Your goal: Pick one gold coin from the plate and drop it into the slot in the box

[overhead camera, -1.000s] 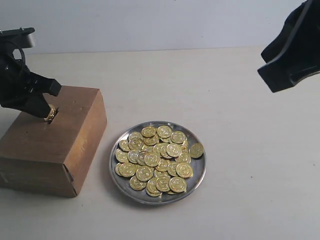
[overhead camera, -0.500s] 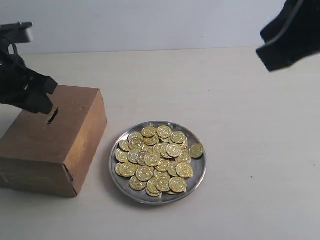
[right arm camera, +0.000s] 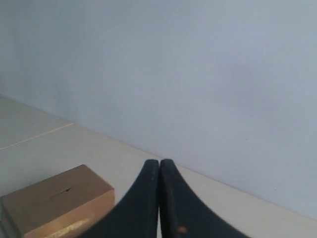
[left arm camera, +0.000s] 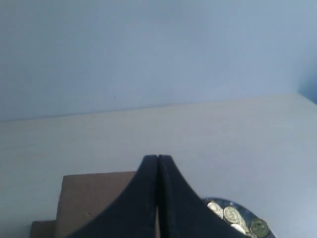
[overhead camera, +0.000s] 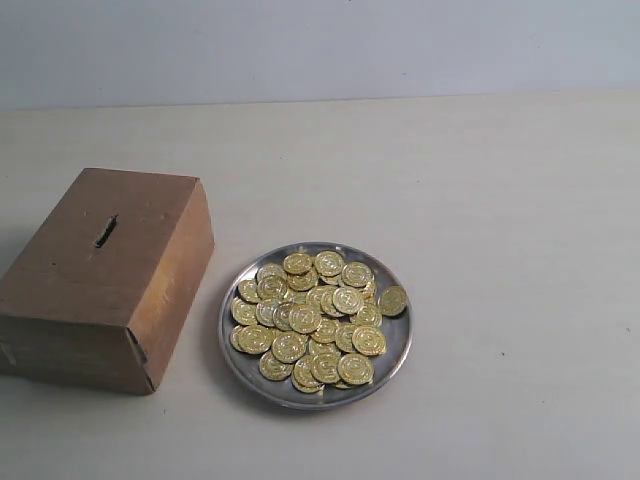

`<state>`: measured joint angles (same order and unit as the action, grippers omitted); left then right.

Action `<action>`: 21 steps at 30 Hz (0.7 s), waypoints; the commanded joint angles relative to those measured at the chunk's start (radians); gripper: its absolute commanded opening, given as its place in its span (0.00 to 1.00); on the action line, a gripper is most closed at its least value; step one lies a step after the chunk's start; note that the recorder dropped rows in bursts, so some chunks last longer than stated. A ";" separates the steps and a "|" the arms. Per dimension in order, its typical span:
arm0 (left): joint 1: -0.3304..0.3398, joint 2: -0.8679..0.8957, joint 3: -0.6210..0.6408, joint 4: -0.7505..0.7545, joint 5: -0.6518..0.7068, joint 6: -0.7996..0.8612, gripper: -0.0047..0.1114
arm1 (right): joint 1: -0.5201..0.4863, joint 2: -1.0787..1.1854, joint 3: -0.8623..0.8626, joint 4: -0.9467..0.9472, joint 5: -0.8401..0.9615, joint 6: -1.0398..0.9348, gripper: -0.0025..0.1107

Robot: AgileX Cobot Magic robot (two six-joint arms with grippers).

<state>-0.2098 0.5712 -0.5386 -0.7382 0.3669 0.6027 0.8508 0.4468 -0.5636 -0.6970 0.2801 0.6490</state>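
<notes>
The brown box (overhead camera: 105, 275) stands on the left of the table, its dark slot (overhead camera: 105, 230) on the top face with nothing sticking out of it. To its right lies the silver plate (overhead camera: 392, 362) heaped with several gold coins (overhead camera: 310, 318). Neither arm shows in the exterior view. In the left wrist view my left gripper (left arm camera: 157, 158) is shut with nothing between its fingers, raised above the box (left arm camera: 94, 198) and the plate's edge (left arm camera: 233, 204). My right gripper (right arm camera: 159, 162) is shut and empty too, high up, with the box (right arm camera: 54, 203) far below.
The pale table (overhead camera: 480, 200) stretches behind and to the right of the plate. A plain light wall (overhead camera: 320, 45) closes the back.
The coin at the slot went out of sight a second ago. Both arms have since pulled back out of the exterior view, the left one off the box, the right one off the top corner.
</notes>
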 commanded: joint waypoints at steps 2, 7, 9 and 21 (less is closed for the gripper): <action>0.001 -0.293 0.217 -0.105 -0.076 0.032 0.04 | -0.002 -0.160 0.275 -0.019 -0.255 0.007 0.02; 0.001 -0.463 0.396 -0.225 -0.074 0.067 0.04 | -0.002 -0.206 0.424 -0.008 -0.337 0.011 0.02; 0.001 -0.512 0.465 -0.283 -0.074 0.097 0.04 | -0.002 -0.206 0.463 -0.008 -0.362 0.011 0.02; 0.001 -0.571 0.539 -0.416 -0.036 0.336 0.04 | -0.002 -0.206 0.564 0.111 -0.357 0.010 0.02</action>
<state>-0.2098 0.0061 -0.0022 -1.1540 0.3232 0.9026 0.8508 0.2460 -0.0043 -0.6045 -0.0633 0.6587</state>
